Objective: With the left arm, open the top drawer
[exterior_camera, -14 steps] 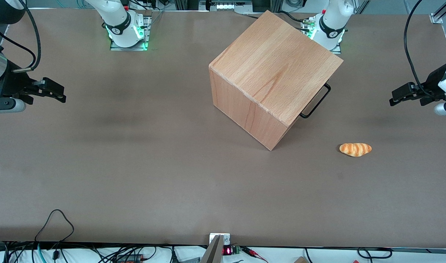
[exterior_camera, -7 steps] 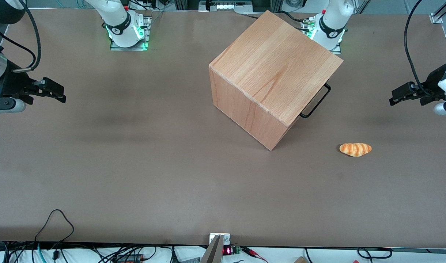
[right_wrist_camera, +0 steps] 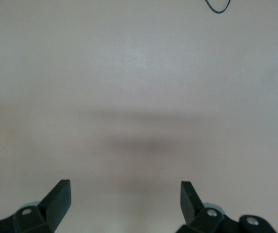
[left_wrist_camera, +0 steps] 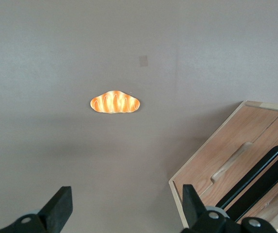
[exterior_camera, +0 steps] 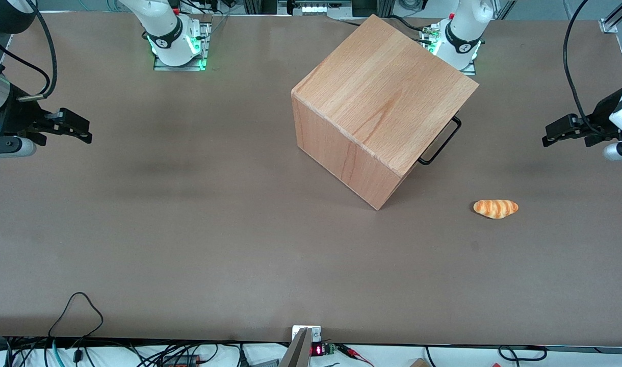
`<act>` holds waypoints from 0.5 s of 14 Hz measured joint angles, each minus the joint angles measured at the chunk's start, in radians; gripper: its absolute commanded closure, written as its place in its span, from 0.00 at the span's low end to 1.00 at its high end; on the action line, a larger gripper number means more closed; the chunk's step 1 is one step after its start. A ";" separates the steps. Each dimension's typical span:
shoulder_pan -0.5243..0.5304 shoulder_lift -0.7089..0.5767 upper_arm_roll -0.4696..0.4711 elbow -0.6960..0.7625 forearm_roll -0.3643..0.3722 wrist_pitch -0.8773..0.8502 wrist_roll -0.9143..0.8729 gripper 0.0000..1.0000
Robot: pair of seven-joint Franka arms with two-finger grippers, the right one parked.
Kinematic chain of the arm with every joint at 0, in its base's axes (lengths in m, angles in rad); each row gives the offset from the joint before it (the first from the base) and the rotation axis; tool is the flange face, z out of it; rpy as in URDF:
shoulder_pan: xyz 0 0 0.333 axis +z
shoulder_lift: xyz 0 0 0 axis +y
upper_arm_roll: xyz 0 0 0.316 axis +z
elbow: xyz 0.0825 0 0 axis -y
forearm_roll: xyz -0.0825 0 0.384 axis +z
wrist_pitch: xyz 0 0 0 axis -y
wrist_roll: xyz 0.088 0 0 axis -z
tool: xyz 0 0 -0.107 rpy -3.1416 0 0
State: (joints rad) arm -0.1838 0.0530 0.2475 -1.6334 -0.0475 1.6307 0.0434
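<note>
Top drawer (left_wrist_camera: 236,160): closed, handle (exterior_camera: 440,141) facing the working arm's end.
Gripper (exterior_camera: 558,133): spread, empty, well apart from handle.
Change: barely shifted since a second ago; approach scarcely begun.

Evenly lit from overhead, diffuse and fairly bright across the brown table (exterior_camera: 188,229). Soft, blurred shadow bands on the tabletop, darkest toward the parked arm's end. Sharper dark shadow under the wooden cabinet (exterior_camera: 382,107) on the side facing the bread roll (exterior_camera: 495,208). Green glow at both arm bases. Sharp focus in the front view, with little edge distortion. Paler, slightly washed out in the left wrist view; bread roll (left_wrist_camera: 115,103) crisp, gripper (left_wrist_camera: 124,213) fingertips near the lens dark and perhaps a little soft. Faint shadow beneath the gripper (exterior_camera: 548,138) hanging at the working arm's end.
</note>
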 measured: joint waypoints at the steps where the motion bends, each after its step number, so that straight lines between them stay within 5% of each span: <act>1: -0.002 0.006 -0.002 -0.007 -0.008 -0.001 0.000 0.00; 7: -0.014 0.052 -0.080 -0.089 -0.068 0.019 0.002 0.00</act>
State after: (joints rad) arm -0.1982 0.1052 0.1670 -1.7227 -0.1155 1.6493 0.0454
